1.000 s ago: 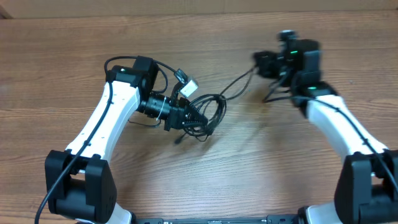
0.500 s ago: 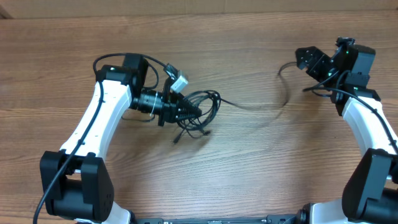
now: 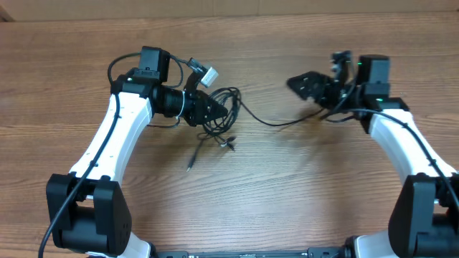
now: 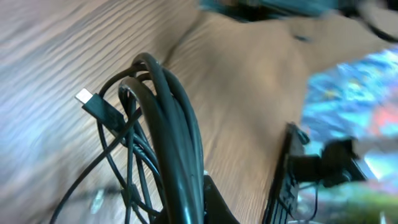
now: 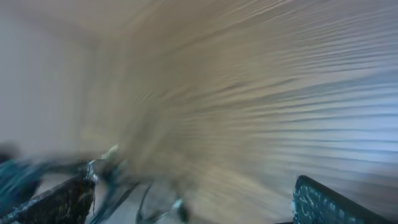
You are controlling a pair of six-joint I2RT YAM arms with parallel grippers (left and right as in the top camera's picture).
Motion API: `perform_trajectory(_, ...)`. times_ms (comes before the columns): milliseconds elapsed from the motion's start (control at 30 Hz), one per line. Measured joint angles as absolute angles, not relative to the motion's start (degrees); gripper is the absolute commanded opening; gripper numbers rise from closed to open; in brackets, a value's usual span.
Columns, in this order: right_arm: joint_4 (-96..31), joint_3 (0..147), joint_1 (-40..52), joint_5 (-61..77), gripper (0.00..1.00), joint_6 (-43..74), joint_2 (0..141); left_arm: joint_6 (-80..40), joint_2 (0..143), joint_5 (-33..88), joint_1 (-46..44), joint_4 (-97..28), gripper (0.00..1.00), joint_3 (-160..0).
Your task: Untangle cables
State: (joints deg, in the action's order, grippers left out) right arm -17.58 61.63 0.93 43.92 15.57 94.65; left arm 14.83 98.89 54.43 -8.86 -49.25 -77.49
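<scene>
The cables (image 3: 228, 113) are a tangle of thin black cords left of the table's middle. My left gripper (image 3: 209, 109) is shut on that tangle. In the left wrist view the looped cables (image 4: 166, 118) run up from the jaws, and a silver-tipped plug (image 4: 92, 103) sticks out to the left. One strand (image 3: 276, 123) trails right across the wood toward the right arm. Another strand ends in a plug (image 3: 191, 165) hanging below the bundle. My right gripper (image 3: 303, 84) hovers open right of the middle. Its fingers (image 5: 329, 202) stand wide apart in a blurred right wrist view.
A white connector (image 3: 208, 76) on the left arm's own cabling sits just above the bundle. The wooden table (image 3: 287, 186) ends at its far edge along the top of the overhead view. Both arm bases stand at the near corners.
My right gripper has opened and let go of the strand, then swung from the far right back toward the middle. The left gripper shifted down slightly with the bundle. A plug end now hangs lower.
</scene>
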Motion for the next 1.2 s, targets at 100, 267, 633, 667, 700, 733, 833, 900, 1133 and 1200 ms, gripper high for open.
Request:
perform_trajectory(100,-17.6,61.6,4.9,48.0,0.91,12.1,94.7,8.6,98.9,50.6,-8.8,-49.1,0.04,-77.5)
perform_trajectory(267,-19.0,61.6,10.1,50.9,0.68,15.1,94.7,6.3,98.9,52.8,-8.8,-46.2,0.04,-77.5)
perform_trajectory(633,-22.2,61.6,20.9,40.1,0.5,31.5,94.7,10.4,98.9,63.8,-8.9,-44.9,0.04,-77.5)
perform_trajectory(667,-22.7,61.6,22.0,37.4,0.5,33.2,94.8,11.2,98.9,65.1,-8.9,-44.9,0.04,-77.5)
perform_trajectory(700,-22.5,61.6,23.0,34.5,0.49,34.3,94.9,12.2,98.9,67.0,-8.9,-45.0,0.05,-77.5)
perform_trajectory(733,-22.2,61.6,23.6,32.7,0.49,35.0,95.1,12.7,98.9,68.3,-8.9,-44.9,0.04,-77.5)
perform_trajectory(833,-21.0,61.6,24.9,28.4,0.45,36.8,97.1,14.3,98.9,72.3,-8.9,-45.0,0.04,-77.5)
perform_trajectory(900,-22.0,61.6,25.3,26.9,0.38,37.5,98.6,15.2,98.9,74.2,-8.9,-45.0,0.04,-77.5)
perform_trajectory(1133,-28.6,61.6,24.5,25.4,0.35,37.4,100.2,16.5,98.9,74.7,-8.9,-46.0,0.04,-77.5)
perform_trajectory(1200,-30.1,61.6,23.0,27.2,0.42,36.9,100.0,16.8,98.9,72.5,-8.9,-46.9,0.04,-77.5)
